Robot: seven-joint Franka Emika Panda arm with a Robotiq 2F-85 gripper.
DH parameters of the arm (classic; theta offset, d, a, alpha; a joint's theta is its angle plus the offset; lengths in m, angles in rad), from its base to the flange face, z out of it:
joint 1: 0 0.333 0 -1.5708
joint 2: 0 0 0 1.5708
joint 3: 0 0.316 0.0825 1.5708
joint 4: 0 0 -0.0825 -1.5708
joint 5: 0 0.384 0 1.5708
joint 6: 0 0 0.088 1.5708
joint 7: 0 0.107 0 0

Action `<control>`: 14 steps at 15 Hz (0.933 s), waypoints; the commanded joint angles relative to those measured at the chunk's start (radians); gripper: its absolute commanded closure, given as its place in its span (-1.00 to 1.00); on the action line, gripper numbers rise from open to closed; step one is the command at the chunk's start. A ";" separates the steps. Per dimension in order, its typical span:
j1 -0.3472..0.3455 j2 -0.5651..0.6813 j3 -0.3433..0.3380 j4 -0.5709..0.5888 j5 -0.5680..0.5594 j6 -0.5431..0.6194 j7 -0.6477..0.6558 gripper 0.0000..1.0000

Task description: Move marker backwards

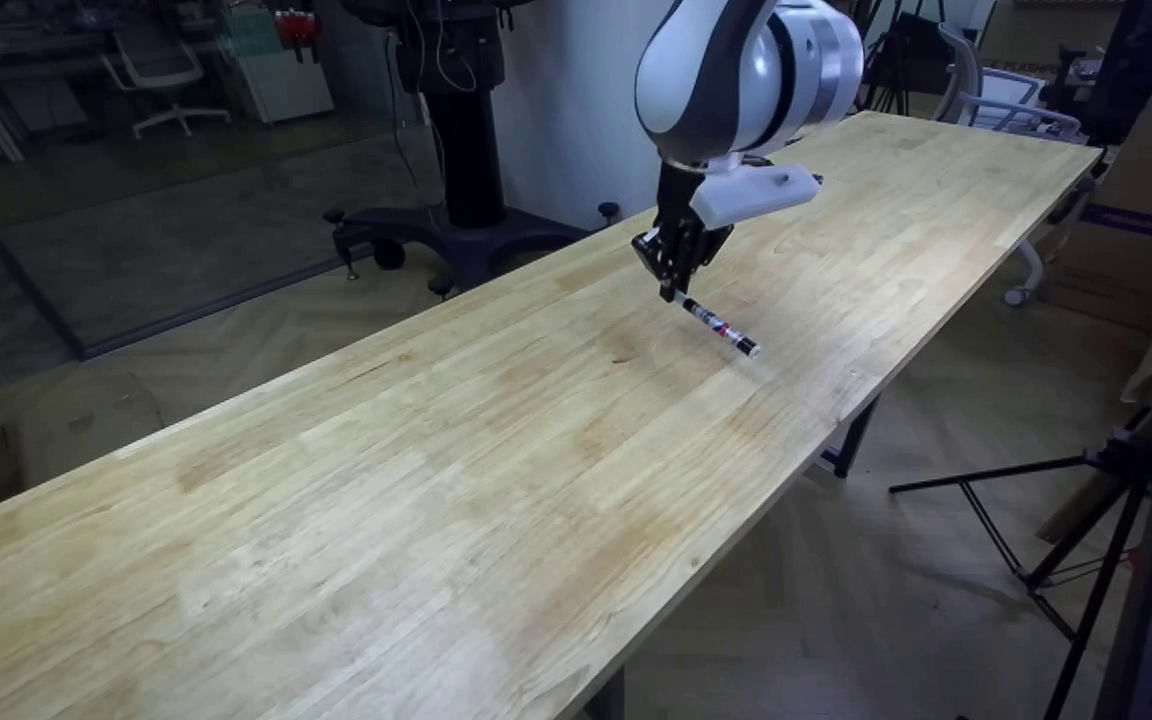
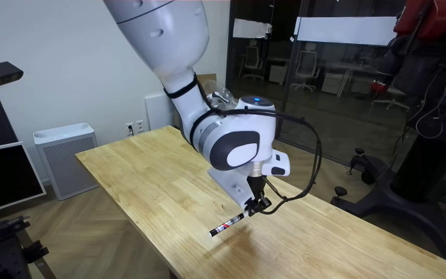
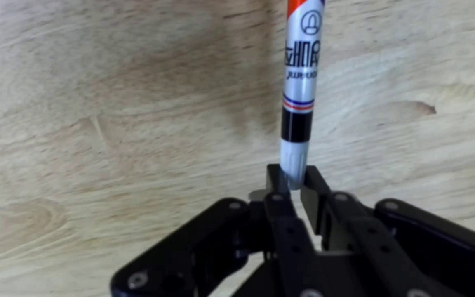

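The table lies below the gripper, closed on the marker at its whitish end, presumably for carrying.

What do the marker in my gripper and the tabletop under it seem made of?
The marker looks plastic, smooth and fairly glossy: the whitish gripped end shows moulded-looking ridges. Metal under the print isn't ruled out.
The tabletop looks wooden: grain, small knots, joined strips. Its soft sheen suggests a satin coat; solid or veneered, I can't tell.
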 commanded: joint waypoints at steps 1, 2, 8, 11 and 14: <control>0.001 -0.004 -0.016 0.086 -0.028 -0.083 -0.011 0.92; -0.001 0.007 -0.014 0.118 -0.031 -0.097 -0.018 0.92; 0.017 0.066 -0.013 0.269 -0.044 -0.117 -0.017 0.92; 0.003 0.120 0.013 0.341 -0.033 -0.135 -0.043 0.92; -0.013 0.191 0.046 0.424 -0.026 -0.172 -0.084 0.92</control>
